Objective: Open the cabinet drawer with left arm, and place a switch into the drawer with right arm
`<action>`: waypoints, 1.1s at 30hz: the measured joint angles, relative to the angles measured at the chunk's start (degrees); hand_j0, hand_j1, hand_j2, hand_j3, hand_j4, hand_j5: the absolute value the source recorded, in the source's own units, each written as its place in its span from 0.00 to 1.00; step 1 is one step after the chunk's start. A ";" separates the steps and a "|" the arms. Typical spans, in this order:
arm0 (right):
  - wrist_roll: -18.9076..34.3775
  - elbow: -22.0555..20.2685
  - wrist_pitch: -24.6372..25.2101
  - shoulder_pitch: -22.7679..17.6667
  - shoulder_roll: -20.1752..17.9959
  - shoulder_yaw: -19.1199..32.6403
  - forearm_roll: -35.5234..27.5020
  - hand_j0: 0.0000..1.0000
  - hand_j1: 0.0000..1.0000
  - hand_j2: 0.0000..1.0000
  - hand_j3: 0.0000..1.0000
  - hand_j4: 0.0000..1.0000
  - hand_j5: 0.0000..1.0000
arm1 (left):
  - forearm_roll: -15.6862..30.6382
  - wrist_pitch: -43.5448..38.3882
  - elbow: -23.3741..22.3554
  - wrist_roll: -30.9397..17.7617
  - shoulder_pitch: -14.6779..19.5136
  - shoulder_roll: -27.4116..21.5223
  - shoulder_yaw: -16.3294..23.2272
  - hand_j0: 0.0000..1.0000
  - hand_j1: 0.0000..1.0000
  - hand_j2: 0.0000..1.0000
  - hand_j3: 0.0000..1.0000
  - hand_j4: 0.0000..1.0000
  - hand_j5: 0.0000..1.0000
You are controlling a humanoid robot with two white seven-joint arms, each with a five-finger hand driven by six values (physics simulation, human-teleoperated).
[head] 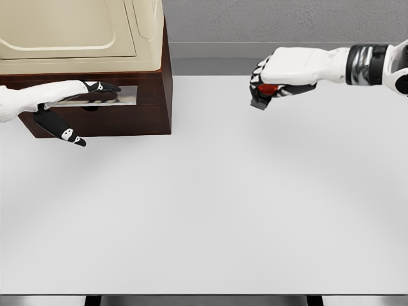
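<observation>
A broad white table is filling most of the head view, with a grey wall running behind it and a dark strip showing under the table's near edge. At the far left corner, a dark brown wooden cabinet is sitting on the tabletop, carrying a cream-coloured appliance-like box on its top. A metal handle plate is catching the light on the cabinet's drawer front, which is looking flush with the cabinet body. The left hand, coming in from the left edge, is reaching across that drawer front: its black-tipped upper fingers are lying along the handle, while the thumb is hanging loosely below, apart from them; whether the fingers are actually hooking the handle is not clear from this angle. Well apart from the cabinet, toward the upper right, the right hand is hovering above the table with its arm stretching in from the right edge. Its fingers are curling tightly around the switch, a small dark grey block with a red part showing between the fingers, held clear of the tabletop.
</observation>
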State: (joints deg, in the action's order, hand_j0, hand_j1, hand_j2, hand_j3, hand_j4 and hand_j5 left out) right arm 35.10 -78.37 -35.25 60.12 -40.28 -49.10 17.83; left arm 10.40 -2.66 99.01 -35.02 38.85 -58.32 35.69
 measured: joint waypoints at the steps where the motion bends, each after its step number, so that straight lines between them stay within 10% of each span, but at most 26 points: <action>1: 0.00 -0.71 0.01 0.18 -0.03 -0.31 -0.61 0.43 0.43 0.43 0.43 0.43 0.43 | 0.20 0.00 -0.12 0.00 0.00 0.01 0.03 1.00 1.00 1.00 1.00 1.00 1.00; 33: -0.07 -2.52 1.18 2.72 5.52 -5.65 -4.34 0.43 0.43 0.43 0.43 0.43 0.43 | 3.07 0.18 -0.02 0.50 -2.99 -0.26 -0.87 1.00 1.00 1.00 1.00 1.00 1.00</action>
State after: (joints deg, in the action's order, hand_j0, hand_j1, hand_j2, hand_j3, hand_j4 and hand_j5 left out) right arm 35.03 -80.89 -34.07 62.84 -34.76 -54.75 13.49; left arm 13.48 -2.48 98.98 -34.51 35.86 -58.58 34.82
